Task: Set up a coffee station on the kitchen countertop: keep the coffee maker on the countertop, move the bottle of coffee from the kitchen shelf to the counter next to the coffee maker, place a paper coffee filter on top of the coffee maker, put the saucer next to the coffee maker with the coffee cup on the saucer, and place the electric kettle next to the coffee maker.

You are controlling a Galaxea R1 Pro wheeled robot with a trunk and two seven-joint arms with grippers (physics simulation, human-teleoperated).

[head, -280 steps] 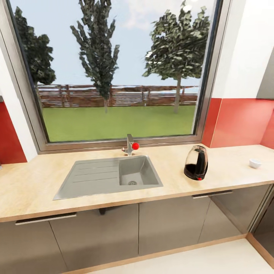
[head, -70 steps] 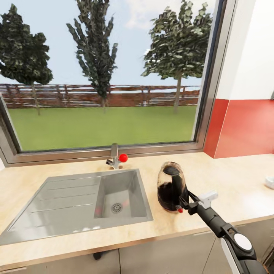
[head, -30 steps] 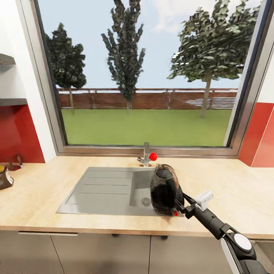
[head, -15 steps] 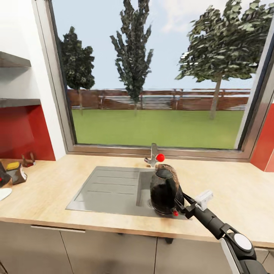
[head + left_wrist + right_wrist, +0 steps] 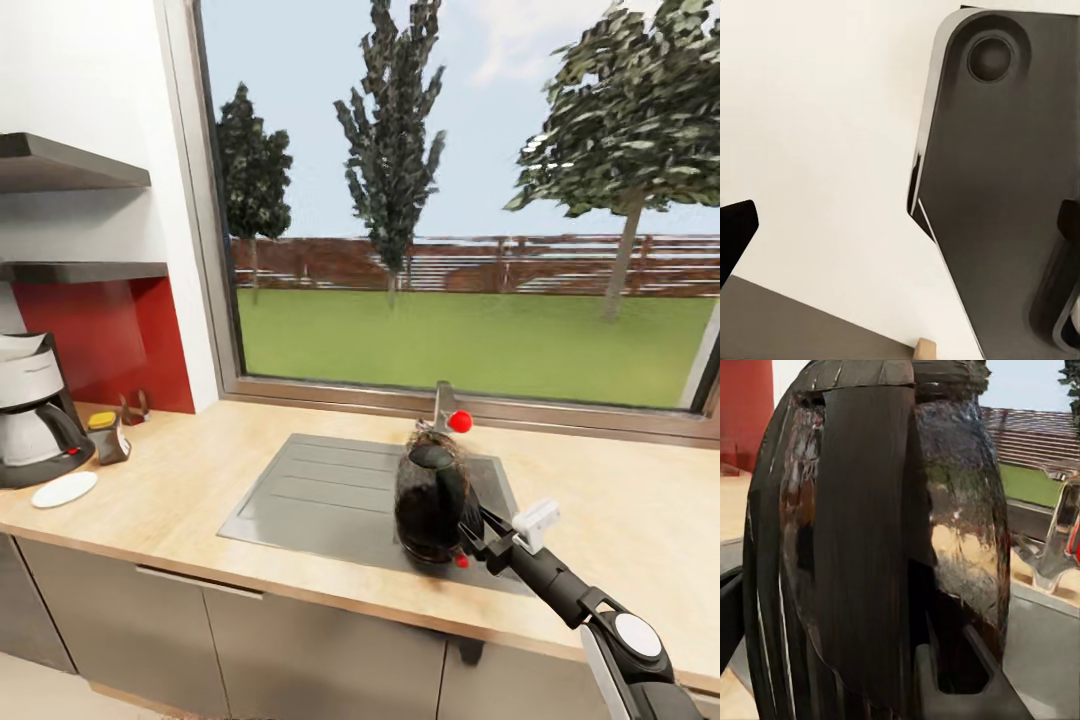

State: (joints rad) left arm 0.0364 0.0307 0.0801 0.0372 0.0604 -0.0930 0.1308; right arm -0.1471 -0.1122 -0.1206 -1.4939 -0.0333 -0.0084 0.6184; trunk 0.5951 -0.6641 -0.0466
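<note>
The right arm is reaching out from the lower right of the head view, its black forearm slanting up toward the sink (image 5: pixel 330 490), with a white wrist block just behind the right hand (image 5: pixel 472 535). The hand is clamping the black handle of the electric kettle (image 5: pixel 430 500), holding it upright over the sink's basin end, just in front of the tap (image 5: pixel 445 410) with its red knob. In the right wrist view the kettle (image 5: pixel 877 540) is looming close, its broad black handle running down the middle and the glass body curving away beside it; the fingertips themselves are hidden there.

The bench (image 5: pixel 180 480) is running along under the window. Well away from the sink, at the bench's far end under the red wall panel, the coffee maker (image 5: pixel 35 410) is standing upright. The saucer (image 5: pixel 63 489) is lying flat just in front of the coffee maker, and the bottle of coffee (image 5: pixel 107 437) with its yellow cap is standing just beside it on the sink side. Two dark grey shelves (image 5: pixel 70 165) are hanging on the wall above the coffee maker.

The left wrist view is showing pale floor and a dark grey robot body panel (image 5: pixel 1005 187); whether the left hand is wide or narrow I cannot tell.
</note>
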